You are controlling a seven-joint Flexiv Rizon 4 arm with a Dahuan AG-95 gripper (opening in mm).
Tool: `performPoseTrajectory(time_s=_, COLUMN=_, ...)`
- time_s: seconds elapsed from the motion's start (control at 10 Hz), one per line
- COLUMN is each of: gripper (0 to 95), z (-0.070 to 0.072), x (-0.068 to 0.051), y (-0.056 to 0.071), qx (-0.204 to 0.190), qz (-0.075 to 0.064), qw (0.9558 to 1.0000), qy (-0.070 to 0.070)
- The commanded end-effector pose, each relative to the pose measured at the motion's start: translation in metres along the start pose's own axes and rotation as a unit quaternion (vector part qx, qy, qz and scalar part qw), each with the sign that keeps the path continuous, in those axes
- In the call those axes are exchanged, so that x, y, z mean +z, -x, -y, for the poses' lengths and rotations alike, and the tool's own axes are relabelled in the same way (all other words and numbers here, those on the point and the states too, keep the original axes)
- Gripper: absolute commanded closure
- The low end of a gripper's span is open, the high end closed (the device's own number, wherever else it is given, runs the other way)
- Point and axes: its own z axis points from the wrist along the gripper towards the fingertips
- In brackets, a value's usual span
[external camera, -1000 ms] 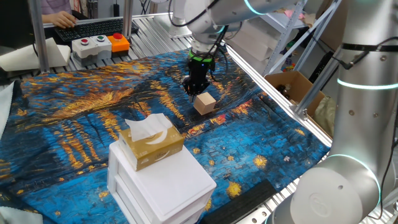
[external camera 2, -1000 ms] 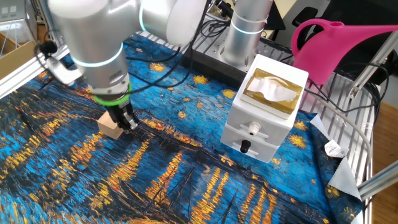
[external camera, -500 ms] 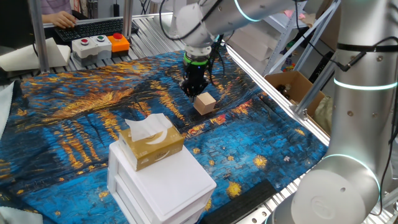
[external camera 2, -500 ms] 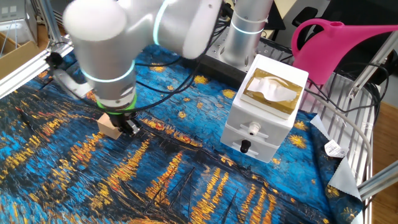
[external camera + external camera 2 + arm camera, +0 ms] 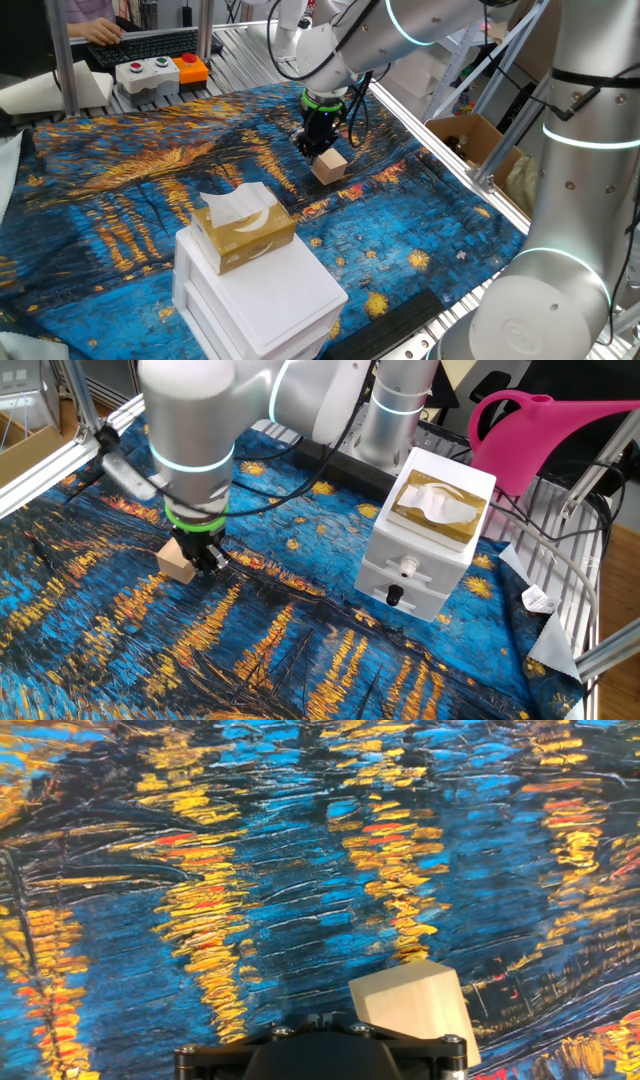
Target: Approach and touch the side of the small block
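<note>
Block: small block [image 5: 329, 166], plain light-tan wooden cube, no marks; sits flat on the painted blue-and-gold cloth [image 5: 150, 190], toward the cloth's far right edge in one fixed view, toward the left edge in the other [image 5: 177, 559].
Gripper position: gripper [image 5: 312, 147] low over the cloth, fingertips right against one vertical face of the block [image 5: 412, 1004]; looks like contact in the other fixed view [image 5: 207, 561], thin gap not ruled out.
Gripper state: fingers look close together, nothing held between them; actual gap cannot be told, fingertips hidden in the hand view.
Handling, judged: light, rigid, smooth flat faces; not fragile; likely slides or twists on the cloth under a modest sideways push.
Contact point, judged: middle of the side face, low down, square-on; corner contact probably spins it.
Grasp, if needed: across two opposite flat faces.
Nearby: tissue box [image 5: 244, 229] on white drawer box [image 5: 265, 295], well apart.
</note>
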Motion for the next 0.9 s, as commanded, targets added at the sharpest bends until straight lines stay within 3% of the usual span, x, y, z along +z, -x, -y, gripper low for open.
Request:
performPoseTrajectory(time_s=0.1, gripper=95.0, z=0.002, x=0.005, y=0.005, qx=-0.009, qz=-0.008, qw=0.9999, qy=-0.002)
performPoseTrajectory(time_s=0.9, gripper=95.0, z=0.012, x=0.019, y=0.012, qx=-0.015, qz=-0.01, qw=0.9998, qy=0.0)
